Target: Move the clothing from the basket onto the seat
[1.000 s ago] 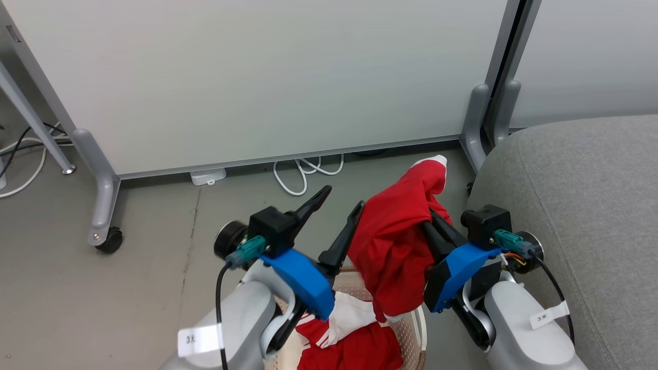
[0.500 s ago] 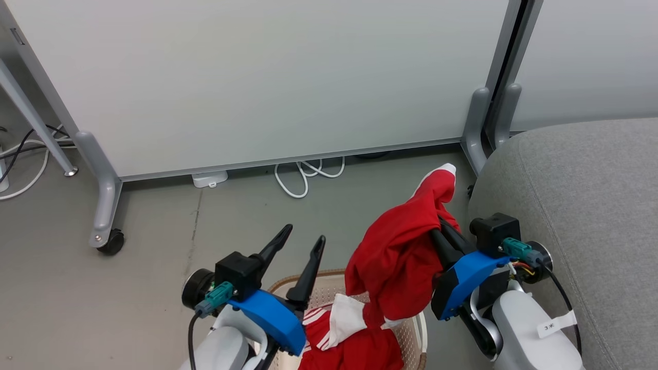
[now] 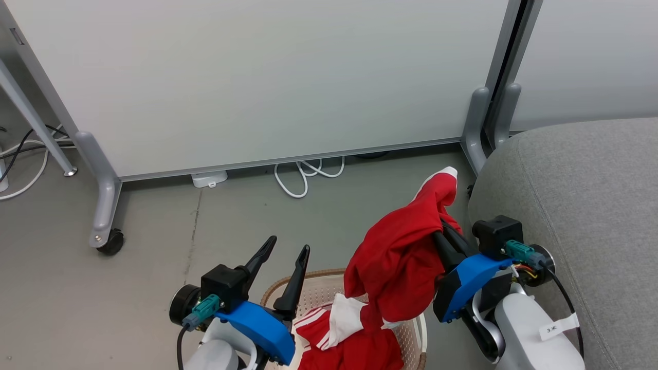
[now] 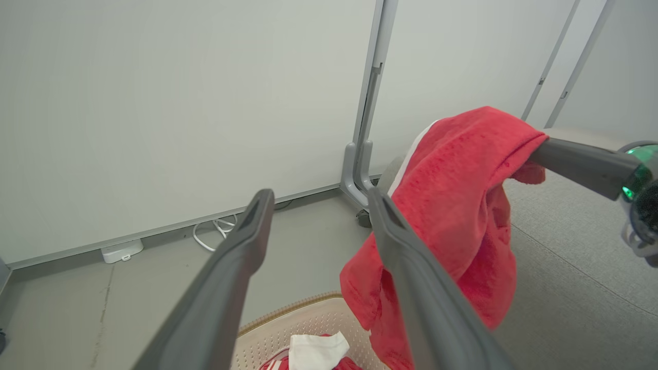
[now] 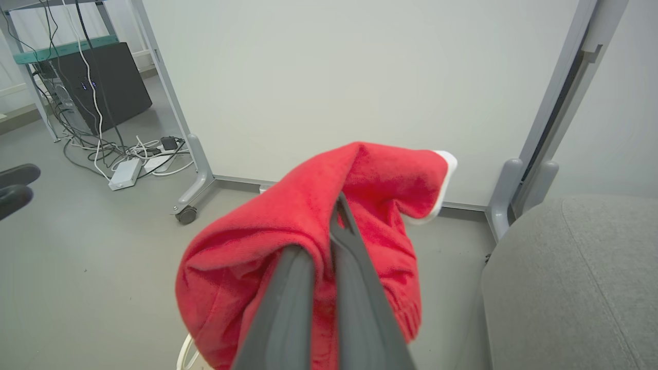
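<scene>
Head view: my right gripper [image 3: 444, 234] is clamped shut on the plain red garment [image 3: 396, 267]. It hangs over the right edge of the basket [image 3: 318, 276], near the seat [image 3: 581, 205] but not on it. The striped garment [image 3: 349, 334] lies in the basket. My left gripper [image 3: 288, 245] stands wide open and empty by the basket's left rim.

Left wrist view: my spread fingers hold nothing.

Right wrist view: my closed fingers pinch a fold of cloth.

I judge neither garment delivered: one is in transit, one is yet to fetch.
</scene>
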You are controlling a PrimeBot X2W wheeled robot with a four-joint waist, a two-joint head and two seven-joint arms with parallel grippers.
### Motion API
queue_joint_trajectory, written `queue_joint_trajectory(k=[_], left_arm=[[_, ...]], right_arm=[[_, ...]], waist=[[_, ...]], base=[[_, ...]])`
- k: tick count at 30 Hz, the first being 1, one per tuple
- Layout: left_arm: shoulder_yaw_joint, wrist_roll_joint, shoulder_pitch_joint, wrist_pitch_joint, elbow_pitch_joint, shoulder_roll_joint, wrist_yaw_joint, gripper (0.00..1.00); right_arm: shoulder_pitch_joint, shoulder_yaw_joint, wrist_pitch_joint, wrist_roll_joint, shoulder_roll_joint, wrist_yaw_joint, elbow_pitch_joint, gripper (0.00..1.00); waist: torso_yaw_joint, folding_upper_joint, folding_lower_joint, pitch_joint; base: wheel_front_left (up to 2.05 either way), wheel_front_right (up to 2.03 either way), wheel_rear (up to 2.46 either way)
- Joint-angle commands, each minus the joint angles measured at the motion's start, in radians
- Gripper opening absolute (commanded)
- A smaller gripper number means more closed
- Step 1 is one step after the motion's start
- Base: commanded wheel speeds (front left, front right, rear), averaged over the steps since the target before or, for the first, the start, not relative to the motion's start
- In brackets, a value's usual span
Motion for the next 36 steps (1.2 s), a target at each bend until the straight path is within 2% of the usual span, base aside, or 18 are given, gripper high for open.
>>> queue_joint_trajectory(k=[1,16,36], left_arm=[[0.009,0.006,0.016,-0.003,-0.004,-0.001,-0.001,1.0],[0.049,0.024,0.038,-0.003,-0.007,-0.003,-0.001,1.0],[0.05,0.048,-0.004,-0.003,-0.024,-0.008,-0.001,1.0]], right_arm=[[0.005,-0.003,0.003,-0.003,-0.003,0.0,-0.008,0.0],[0.009,-0.01,0.01,-0.006,-0.003,0.0,-0.022,0.0],[0.005,-0.039,0.011,-0.02,-0.003,0.0,-0.042,0.0]], waist=[[-0.001,0.0,0.0,0.0],[-0.037,0.0,0.0,0.013],[-0.299,0.0,0.0,0.051]], base=[[0.0,0.0,0.0],[0.0,0.0,0.0],[0.0,0.0,0.0]])
